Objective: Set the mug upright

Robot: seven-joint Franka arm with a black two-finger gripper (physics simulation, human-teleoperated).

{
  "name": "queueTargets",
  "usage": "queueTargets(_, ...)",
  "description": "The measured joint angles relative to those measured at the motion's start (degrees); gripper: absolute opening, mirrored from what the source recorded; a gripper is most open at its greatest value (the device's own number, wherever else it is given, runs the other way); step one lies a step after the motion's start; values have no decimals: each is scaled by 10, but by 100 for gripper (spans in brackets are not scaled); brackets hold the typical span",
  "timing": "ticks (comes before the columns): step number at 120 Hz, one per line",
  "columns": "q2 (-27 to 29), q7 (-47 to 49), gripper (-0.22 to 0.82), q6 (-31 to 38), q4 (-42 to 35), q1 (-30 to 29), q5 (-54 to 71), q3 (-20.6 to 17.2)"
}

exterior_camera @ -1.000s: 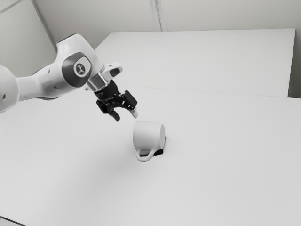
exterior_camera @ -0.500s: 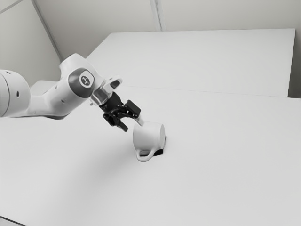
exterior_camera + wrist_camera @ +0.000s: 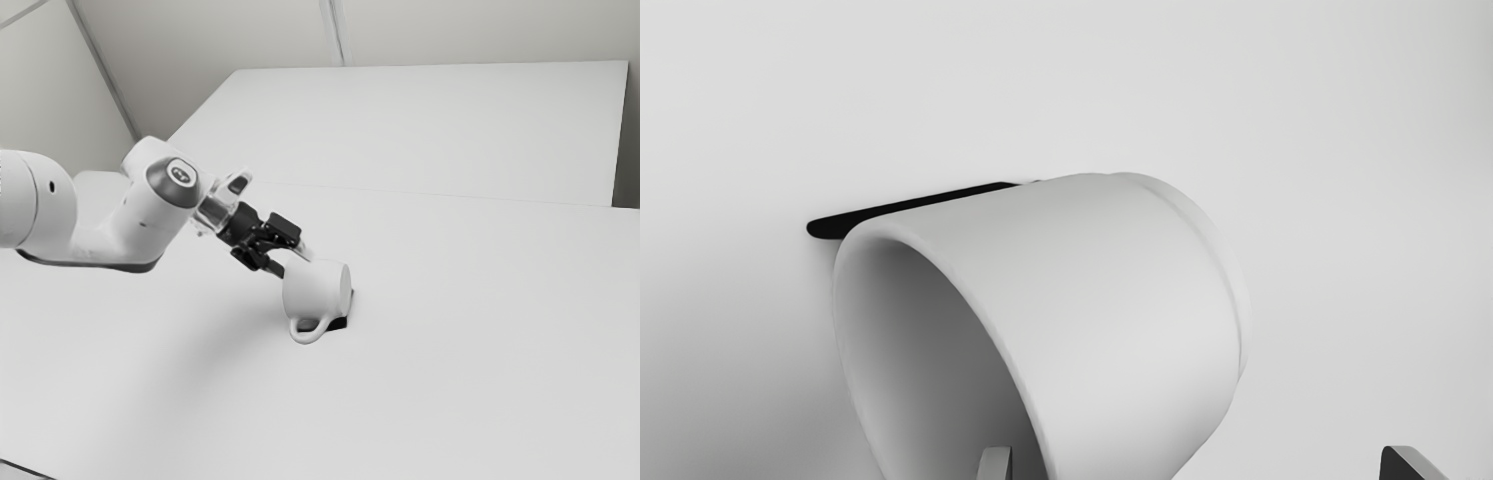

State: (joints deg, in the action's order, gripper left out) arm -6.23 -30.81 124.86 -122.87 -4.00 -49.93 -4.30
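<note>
The white mug (image 3: 317,289) lies on its side on the white table (image 3: 460,360), its handle pointing toward the exterior view's lower edge. At the mug's upper left there, my gripper (image 3: 292,262) stands open. In the wrist view the mug (image 3: 1106,287) shows its open mouth and side. The gripper (image 3: 1196,463) has one fingertip at the mouth, overlapping the dark interior, and the other out past the mug's outer wall. Whether either finger touches the mug, I cannot tell.
A flat black patch (image 3: 906,208) lies beside and partly under the mug. Behind the table in the exterior view rises a pale panel (image 3: 420,130). A dark line crosses that view's lower left corner.
My hand has come down and toward the exterior view's right, from above the mug to right against its upper left side in that view. The mug has not moved.
</note>
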Motion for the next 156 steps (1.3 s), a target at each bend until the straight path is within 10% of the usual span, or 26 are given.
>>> queueTargets(73,-47,-166,59,-36,-7,-17,-167,-1)
queueTargets(114,-50,-224,0,-56,-10,-17,-197,-1)
queueTargets(156,-2,-256,-15,-45,-12,-9,-195,-23)
